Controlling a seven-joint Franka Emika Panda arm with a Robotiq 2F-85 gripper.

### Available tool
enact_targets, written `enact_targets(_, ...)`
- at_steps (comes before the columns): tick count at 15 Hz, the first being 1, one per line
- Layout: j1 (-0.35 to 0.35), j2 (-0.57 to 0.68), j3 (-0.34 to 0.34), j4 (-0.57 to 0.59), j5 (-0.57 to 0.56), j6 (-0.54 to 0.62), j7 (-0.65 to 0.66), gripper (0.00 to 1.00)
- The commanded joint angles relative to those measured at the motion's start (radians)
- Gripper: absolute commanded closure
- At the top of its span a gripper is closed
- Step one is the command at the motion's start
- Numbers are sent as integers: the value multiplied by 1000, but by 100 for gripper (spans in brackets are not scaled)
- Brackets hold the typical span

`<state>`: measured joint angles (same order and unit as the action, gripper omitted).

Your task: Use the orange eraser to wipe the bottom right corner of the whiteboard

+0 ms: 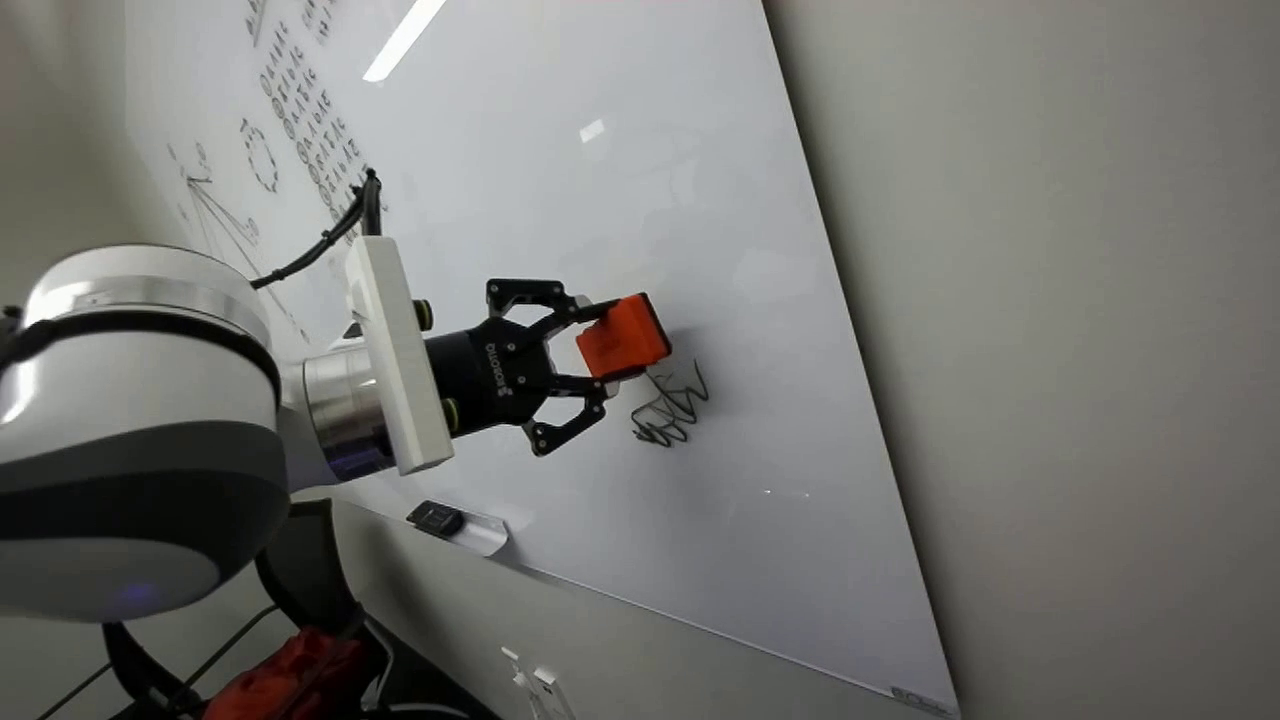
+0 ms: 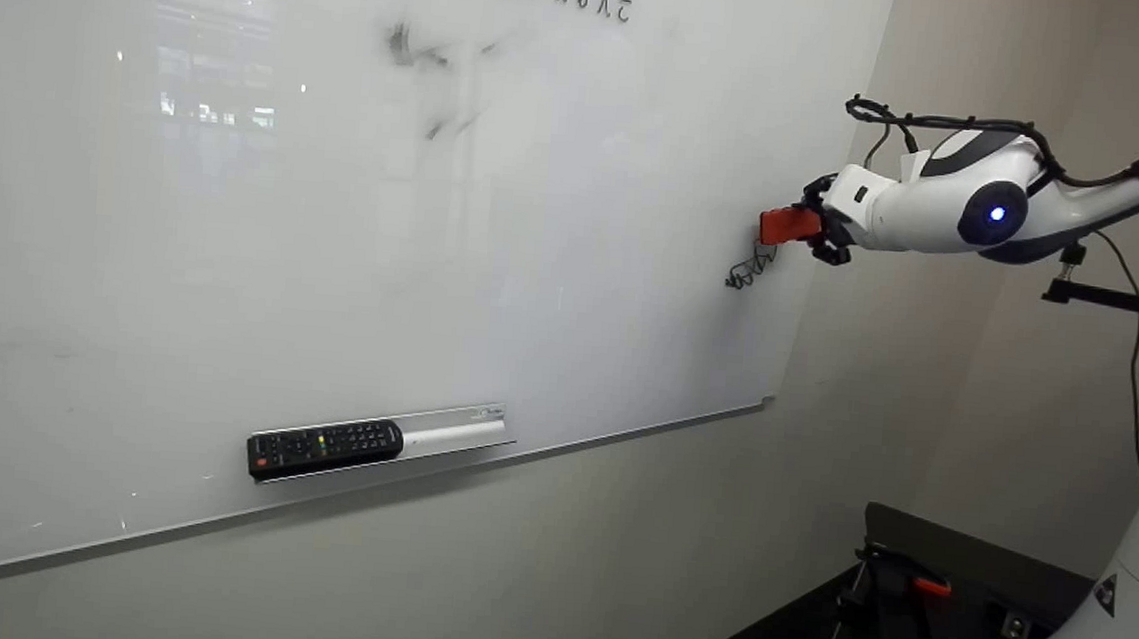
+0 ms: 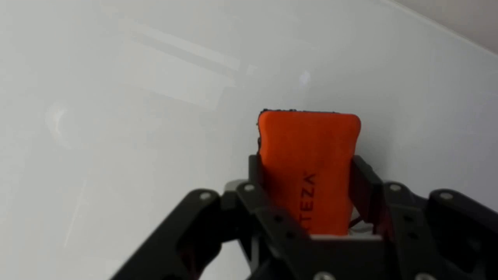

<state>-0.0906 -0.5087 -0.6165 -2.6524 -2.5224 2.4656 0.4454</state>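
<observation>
Here the jaws clamp the orange eraser [image 1: 622, 338] from two opposite sides, its dark face turned to the whiteboard [image 1: 760, 540]! Touching the surface or just short of it? Can't tell from here. And right beneath, the black scribble [image 1: 672, 412], between the eraser and the board's bottom edge. The white arm [image 1: 140, 385] stretches across in front of the board, a black cable [image 1: 371, 208] rising off it. Rows of black writing [image 1: 312, 135] toward the board's left side, and at the bottom edge, a small tray [image 1: 487, 536] bearing a black object [image 1: 437, 518].
</observation>
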Motion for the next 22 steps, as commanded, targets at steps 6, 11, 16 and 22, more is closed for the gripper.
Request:
enact_targets(6,28,194,53,121,-80,2,178,70)
enact_targets(11,99,214,-46,178,-81,128,227,70)
enact_targets(16,200,210,-188,158,-78,104,219,70)
enact_targets(22,346,322,-363,145,-75,10,339,70)
